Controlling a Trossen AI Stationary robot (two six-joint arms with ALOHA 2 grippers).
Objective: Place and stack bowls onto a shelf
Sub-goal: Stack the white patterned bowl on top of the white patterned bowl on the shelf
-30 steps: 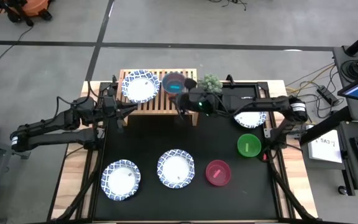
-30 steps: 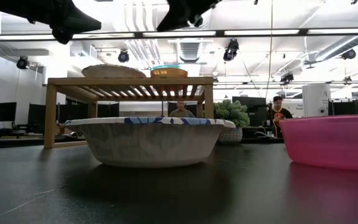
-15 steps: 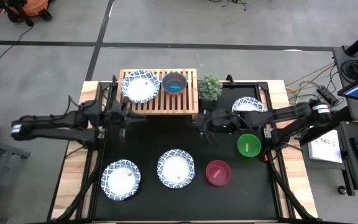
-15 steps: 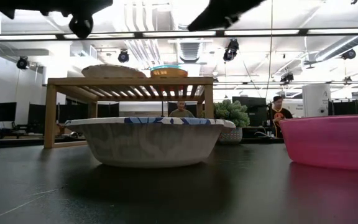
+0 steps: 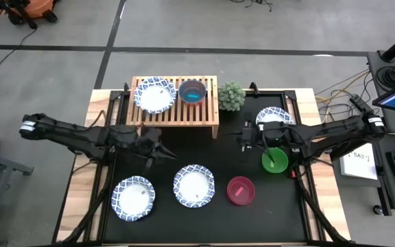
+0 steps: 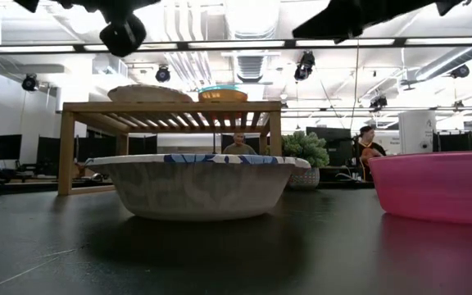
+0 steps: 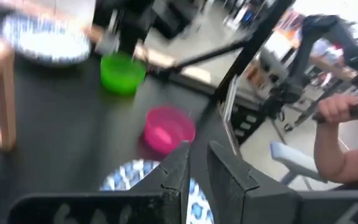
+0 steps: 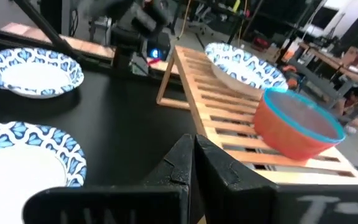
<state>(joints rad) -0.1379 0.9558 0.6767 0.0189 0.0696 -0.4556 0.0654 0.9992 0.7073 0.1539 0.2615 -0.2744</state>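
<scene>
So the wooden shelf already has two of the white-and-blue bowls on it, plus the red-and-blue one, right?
Not quite. The wooden shelf holds just one white-and-blue bowl, beside the red-and-blue bowl. The high view shows the other three white-and-blue bowls down on the black table.

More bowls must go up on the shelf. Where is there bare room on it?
The shelf is bare on its slats at the plant end, right of the stacked red and blue bowls. The other end is crowded: a white bowl fills it.
</scene>
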